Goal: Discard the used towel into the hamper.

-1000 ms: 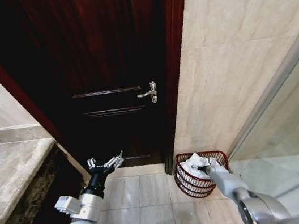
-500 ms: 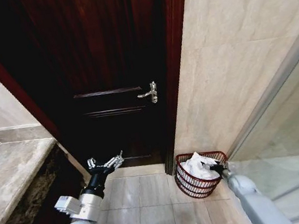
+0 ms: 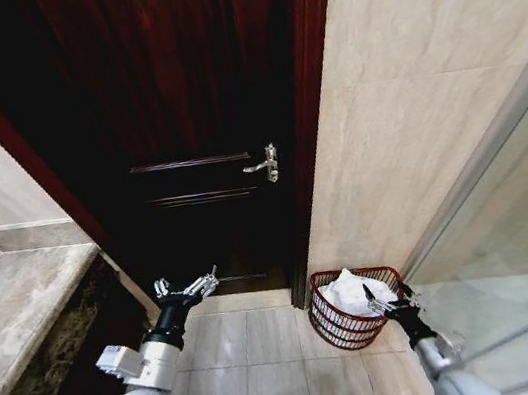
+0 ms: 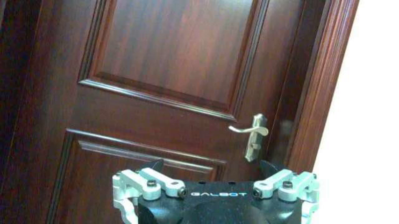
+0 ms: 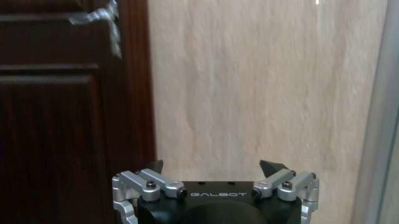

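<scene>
Beside the dark door on the tiled floor, the hamper (image 3: pixel 355 306) now holds the white towel (image 3: pixel 354 293), while the right gripper (image 3: pixel 388 302), fingers spread empty, has withdrawn past its rim, so the discard looks done; the left gripper (image 3: pixel 188 288) hangs open, idle.

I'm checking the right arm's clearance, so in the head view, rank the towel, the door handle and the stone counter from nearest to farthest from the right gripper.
From the right gripper:
1. Towel, white, in the hamper just beside it.
2. Door handle, up on the dark door.
3. Stone counter, far over on the robot's left.
</scene>
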